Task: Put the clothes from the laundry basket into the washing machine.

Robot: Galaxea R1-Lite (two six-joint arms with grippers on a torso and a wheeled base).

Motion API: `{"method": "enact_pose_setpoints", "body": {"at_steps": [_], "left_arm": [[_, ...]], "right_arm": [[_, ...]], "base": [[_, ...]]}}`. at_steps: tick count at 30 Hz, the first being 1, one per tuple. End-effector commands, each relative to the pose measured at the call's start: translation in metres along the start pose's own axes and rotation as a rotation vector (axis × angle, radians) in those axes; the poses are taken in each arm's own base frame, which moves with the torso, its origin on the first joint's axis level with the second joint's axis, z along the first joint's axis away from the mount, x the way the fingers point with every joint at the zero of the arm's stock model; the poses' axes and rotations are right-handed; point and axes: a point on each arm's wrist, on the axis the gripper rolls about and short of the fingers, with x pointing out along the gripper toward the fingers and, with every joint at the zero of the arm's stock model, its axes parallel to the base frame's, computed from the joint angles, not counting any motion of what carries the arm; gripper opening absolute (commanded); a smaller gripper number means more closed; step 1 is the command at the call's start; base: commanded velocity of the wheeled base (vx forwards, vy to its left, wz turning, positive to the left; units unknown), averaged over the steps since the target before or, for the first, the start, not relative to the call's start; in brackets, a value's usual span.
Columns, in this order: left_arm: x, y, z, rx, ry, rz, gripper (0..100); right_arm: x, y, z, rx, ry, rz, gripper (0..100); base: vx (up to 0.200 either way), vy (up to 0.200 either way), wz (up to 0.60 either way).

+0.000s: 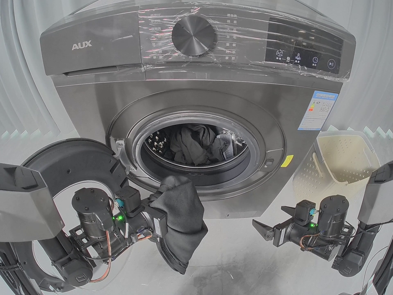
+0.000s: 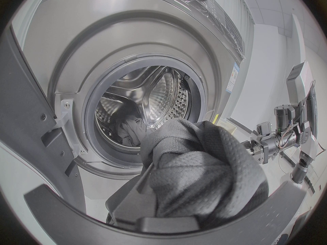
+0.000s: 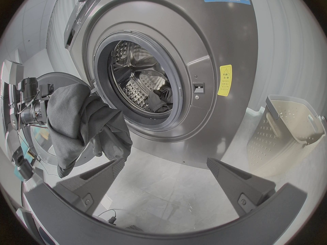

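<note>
We face the washing machine [image 1: 196, 91], door [image 1: 69, 164] open at eight o'clock, laundry basket [image 1: 342, 164] at four. Our left pincer [image 1: 161, 217] clamps a dark garment [image 1: 184, 222] at six o'clock below the drum mouth [image 1: 196, 160]. The right wrist view shows our right pincer [image 3: 163, 164] spread wide, empty.

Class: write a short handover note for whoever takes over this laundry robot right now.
Left claw: shut on a dark grey garment, held just below and in front of the washing machine opening.
Right claw: open and empty, low on the right, near the basket.
Done: some clothes lie in the drum. The basket stands upright beside the machine and shows no clothes.
Left: put the held garment into the drum.
</note>
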Motion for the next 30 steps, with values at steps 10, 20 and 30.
{"method": "enact_pose_setpoints", "body": {"at_steps": [10, 20, 30], "left_arm": [[0.01, -0.015, 0.004, -0.012, -0.032, -0.055, 0], [0.056, -0.016, -0.011, -0.052, -0.036, -0.147, 0], [0.112, -0.011, -0.012, -0.143, -0.142, -0.098, 0]], "right_arm": [[-0.003, 0.011, 0.0, -0.014, -0.003, 0.038, 100], [-0.005, 0.015, -0.002, -0.02, 0.005, 0.056, 100], [-0.008, 0.021, -0.005, -0.032, 0.02, 0.077, 100]], "base": [[0.02, 0.0, 0.0], [0.0, 0.0, 0.0], [0.0, 0.0, 0.0]]}}
